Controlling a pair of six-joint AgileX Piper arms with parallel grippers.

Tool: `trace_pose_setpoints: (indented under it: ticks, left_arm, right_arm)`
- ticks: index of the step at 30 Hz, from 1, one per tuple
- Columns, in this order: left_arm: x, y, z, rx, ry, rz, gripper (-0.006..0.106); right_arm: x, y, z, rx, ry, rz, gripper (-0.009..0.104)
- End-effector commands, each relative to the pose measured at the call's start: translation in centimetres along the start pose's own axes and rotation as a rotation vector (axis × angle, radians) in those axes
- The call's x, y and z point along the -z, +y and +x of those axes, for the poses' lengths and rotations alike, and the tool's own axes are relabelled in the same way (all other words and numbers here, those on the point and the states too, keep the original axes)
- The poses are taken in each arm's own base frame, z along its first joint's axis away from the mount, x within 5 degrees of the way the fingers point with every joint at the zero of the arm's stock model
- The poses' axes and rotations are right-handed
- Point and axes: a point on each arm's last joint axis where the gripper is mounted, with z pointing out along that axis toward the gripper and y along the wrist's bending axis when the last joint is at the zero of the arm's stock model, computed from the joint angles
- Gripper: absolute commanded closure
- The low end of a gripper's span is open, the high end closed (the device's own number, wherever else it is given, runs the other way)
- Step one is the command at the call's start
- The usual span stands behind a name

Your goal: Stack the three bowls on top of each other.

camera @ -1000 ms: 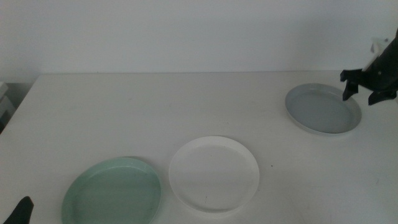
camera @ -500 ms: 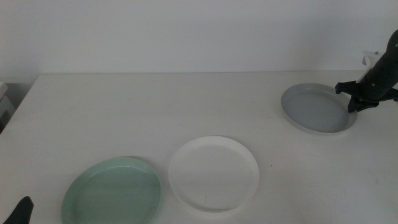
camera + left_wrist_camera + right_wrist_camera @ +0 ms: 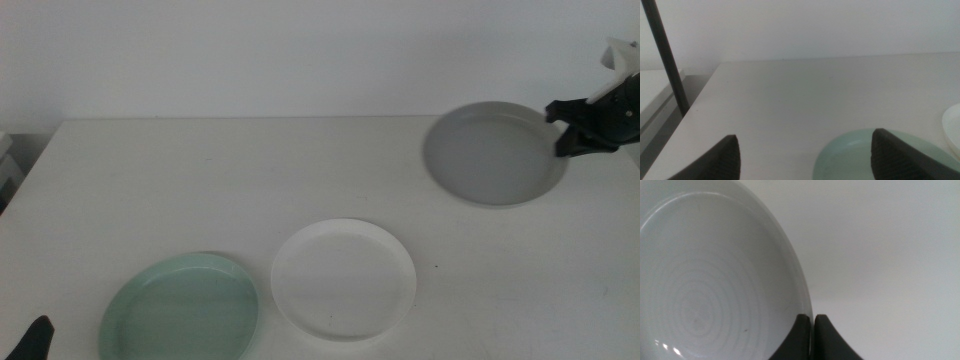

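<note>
White worktop (image 3: 200, 180), plain pale wall behind: I use the white bowl (image 3: 344, 280) as landmark. The mint green bowl (image 3: 182, 308) lies just beside it, toward the left arm. The pale grey bowl (image 3: 495, 153) is well apart, far on the right arm's side, tilted, its rim clamped in my right tool (image 3: 570, 132). Step in hand: carrying grey toward the stack. Next, I judge, centre it over white and lower level. Left tool (image 3: 805, 152) waits, jaws apart, over the mint bowl's edge.

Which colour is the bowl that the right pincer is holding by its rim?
Pale grey: the grey bowl, best seen in the middle view, held by the right pincer.
</note>
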Motion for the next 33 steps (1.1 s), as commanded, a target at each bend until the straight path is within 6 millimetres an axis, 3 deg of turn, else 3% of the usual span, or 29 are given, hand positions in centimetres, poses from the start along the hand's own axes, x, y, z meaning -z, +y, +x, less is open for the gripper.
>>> trace_pose_setpoints:
  ticks: [1,4,9,16,20,25,29,33]
  left_arm:
    - [0.2,0.0,-0.9,0.020,-0.091,0.006,0.013]
    - [0.2,0.0,-0.9,0.020,-0.091,0.006,0.013]
    - [0.2,0.0,-0.9,0.020,-0.091,0.006,0.013]
    - [0.2,0.0,-0.9,0.020,-0.091,0.006,0.013]
    - [0.2,0.0,-0.9,0.020,-0.091,0.006,0.013]
    - [0.2,0.0,-0.9,0.020,-0.091,0.006,0.013]
    - [0.2,0.0,-0.9,0.020,-0.091,0.006,0.013]
    - [0.2,0.0,-0.9,0.020,-0.091,0.006,0.013]
  right_arm:
    - [3.7,3.4,0.8,0.036,-0.115,-0.093,0.096]
    - [3.4,6.5,3.0,0.068,-0.071,-0.164,0.096]
    - [1.2,11.7,6.7,0.180,0.014,-0.229,0.096]
    - [-1.1,15.4,9.8,0.240,0.039,-0.257,0.096]
    - [-2.6,16.5,10.6,0.248,0.058,-0.266,0.096]
    - [-4.5,16.6,11.3,0.251,0.111,-0.256,0.096]
    - [-4.7,16.5,11.4,0.253,0.110,-0.251,0.095]
    - [-4.7,16.5,11.4,0.253,0.110,-0.251,0.086]
